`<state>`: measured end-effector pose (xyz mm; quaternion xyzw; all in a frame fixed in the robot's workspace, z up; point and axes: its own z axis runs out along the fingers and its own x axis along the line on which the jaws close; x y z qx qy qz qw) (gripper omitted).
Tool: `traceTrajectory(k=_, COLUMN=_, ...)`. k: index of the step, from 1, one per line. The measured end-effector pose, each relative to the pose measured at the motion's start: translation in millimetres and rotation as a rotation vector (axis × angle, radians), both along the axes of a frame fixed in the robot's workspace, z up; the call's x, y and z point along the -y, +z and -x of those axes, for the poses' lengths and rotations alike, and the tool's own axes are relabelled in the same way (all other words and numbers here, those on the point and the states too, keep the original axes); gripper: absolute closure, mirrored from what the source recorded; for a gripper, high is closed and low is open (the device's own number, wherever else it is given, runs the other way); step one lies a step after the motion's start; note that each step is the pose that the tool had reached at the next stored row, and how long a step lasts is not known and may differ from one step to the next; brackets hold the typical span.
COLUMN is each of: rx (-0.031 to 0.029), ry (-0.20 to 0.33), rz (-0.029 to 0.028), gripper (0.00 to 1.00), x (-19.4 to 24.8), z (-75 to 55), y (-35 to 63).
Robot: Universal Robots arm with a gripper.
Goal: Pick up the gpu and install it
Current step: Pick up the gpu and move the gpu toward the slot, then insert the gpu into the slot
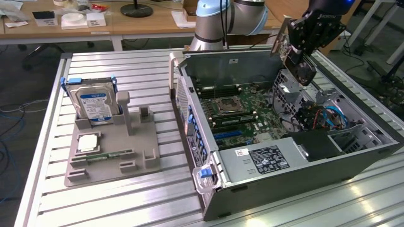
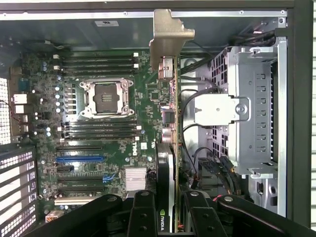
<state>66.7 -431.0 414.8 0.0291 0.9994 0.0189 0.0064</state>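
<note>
My gripper (image 1: 307, 43) is shut on the gpu (image 1: 295, 60), a thin dark card with a brass-coloured end bracket (image 2: 170, 33). It hangs edge-down above the far right part of the open computer case (image 1: 296, 163). In the wrist view the gpu (image 2: 172, 123) appears edge-on, clamped between my black fingers (image 2: 142, 210). Below it lies the green motherboard (image 2: 98, 128), with a blue expansion slot (image 2: 79, 159) off to one side. The card is clear of the board and touches no slot.
A silver drive cage (image 2: 252, 108) and cables stand close beside the card inside the case. On the exterior view's left, a grey fixture (image 1: 113, 151) holds a hard drive (image 1: 93, 101) and a memory stick (image 1: 104, 155). The robot base (image 1: 218, 23) stands behind the case.
</note>
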Motion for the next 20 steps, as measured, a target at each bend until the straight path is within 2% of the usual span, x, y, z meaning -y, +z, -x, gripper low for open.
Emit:
traceTrajectory(k=14, rx=0.0001, ry=0.004, rz=0.0002, gripper=0.73, x=0.0, z=0.1, y=0.0)
traceTrajectory(k=20, rx=0.0001, ry=0.035, rz=0.0001, gripper=0.73, x=0.0, z=0.1, y=-0.1)
